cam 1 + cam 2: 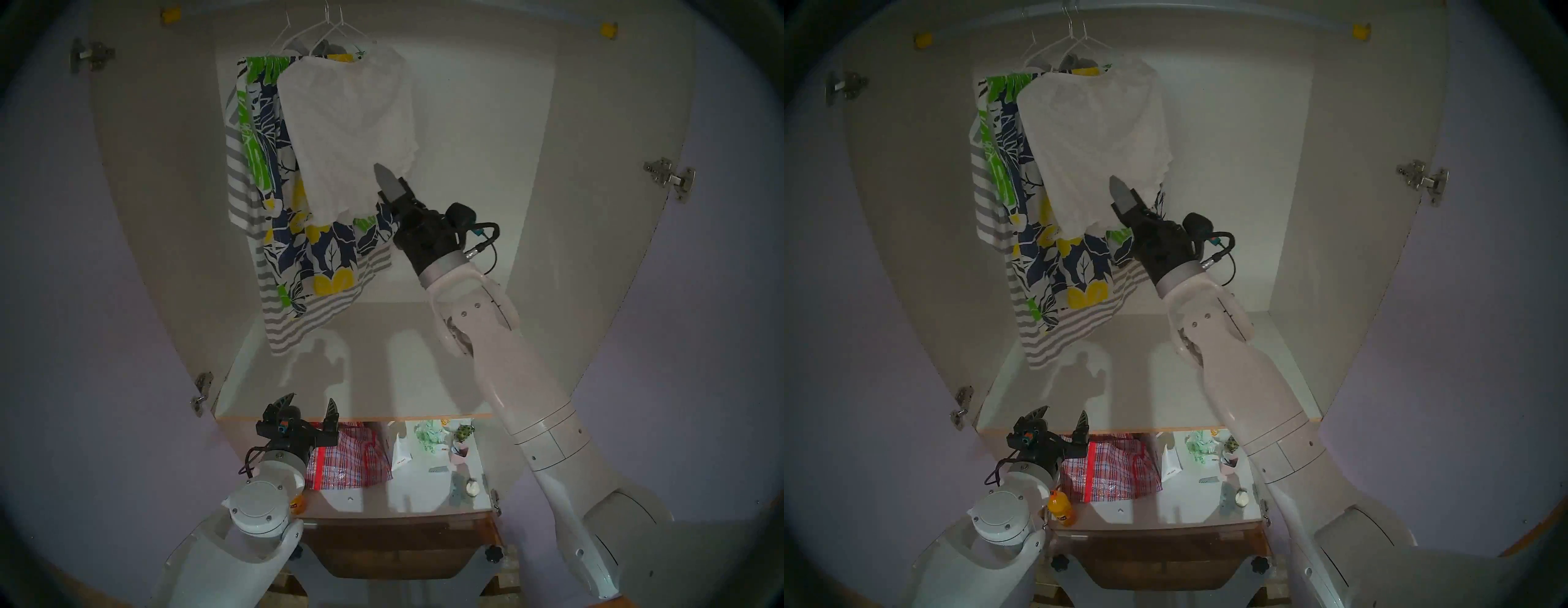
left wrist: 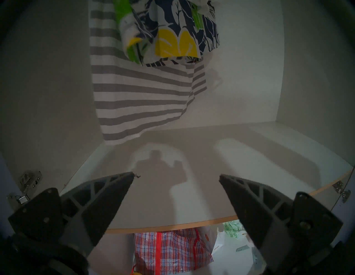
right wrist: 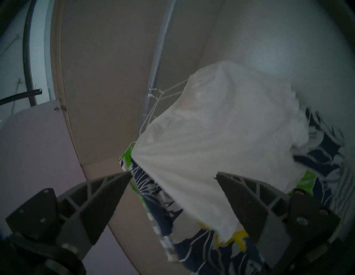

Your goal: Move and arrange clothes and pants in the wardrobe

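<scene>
Inside the wardrobe (image 1: 488, 170), three garments hang on white wire hangers (image 1: 326, 25) at the left end of the rail (image 1: 1208, 16). The white ruffled top (image 1: 348, 127) is in front, the floral navy shorts (image 1: 309, 250) behind it, the grey-and-white striped T-shirt (image 1: 297, 322) at the back. A bit of grey cloth (image 1: 326, 46) shows by the hangers. My right gripper (image 1: 388, 182) is open at the top's lower right hem. In the right wrist view the white top (image 3: 221, 134) shows between its spread fingers (image 3: 107, 192). My left gripper (image 1: 310, 400) is open and empty, low at the shelf's front edge.
The white shelf (image 1: 382, 365) lies under the garments. Below it sit a red plaid bag (image 1: 352, 458), a white paper bag (image 1: 401, 454), a pink cup (image 1: 460, 452) and an orange bottle (image 1: 1062, 511). Lilac doors (image 1: 85, 297) stand open on both sides, with metal hinges (image 1: 670, 178).
</scene>
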`<act>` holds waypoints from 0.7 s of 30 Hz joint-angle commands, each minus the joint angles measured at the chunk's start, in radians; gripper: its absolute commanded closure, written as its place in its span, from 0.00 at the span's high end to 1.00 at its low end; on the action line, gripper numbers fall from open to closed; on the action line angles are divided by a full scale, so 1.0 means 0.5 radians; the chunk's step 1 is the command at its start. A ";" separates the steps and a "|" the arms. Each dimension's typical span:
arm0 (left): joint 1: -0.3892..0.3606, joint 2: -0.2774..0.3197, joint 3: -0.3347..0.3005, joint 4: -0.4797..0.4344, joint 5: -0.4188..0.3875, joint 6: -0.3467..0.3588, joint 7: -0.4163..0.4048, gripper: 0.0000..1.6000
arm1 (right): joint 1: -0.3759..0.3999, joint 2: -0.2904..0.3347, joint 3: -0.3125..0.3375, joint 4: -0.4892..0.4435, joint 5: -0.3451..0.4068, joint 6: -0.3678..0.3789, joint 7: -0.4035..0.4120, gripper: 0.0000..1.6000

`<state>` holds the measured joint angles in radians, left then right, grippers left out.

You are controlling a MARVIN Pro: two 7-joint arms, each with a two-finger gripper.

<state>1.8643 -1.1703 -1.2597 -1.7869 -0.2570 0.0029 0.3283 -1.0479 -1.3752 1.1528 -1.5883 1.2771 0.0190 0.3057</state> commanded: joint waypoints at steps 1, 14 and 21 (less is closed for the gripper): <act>-0.020 -0.003 -0.003 -0.054 0.005 -0.029 -0.003 1.00 | 0.172 0.162 -0.006 0.114 0.082 0.211 0.261 1.00; -0.021 0.002 0.001 -0.055 0.000 -0.031 0.002 1.00 | 0.262 0.198 0.133 0.699 -0.172 -0.228 1.017 1.00; -0.022 0.005 0.004 -0.055 -0.002 -0.033 0.005 1.00 | 0.359 0.184 0.130 1.050 -0.369 -0.634 1.274 1.00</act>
<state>1.8635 -1.1655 -1.2558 -1.7871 -0.2607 0.0021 0.3324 -0.9195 -1.2772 1.2137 -1.0712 1.1248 -0.2447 0.9536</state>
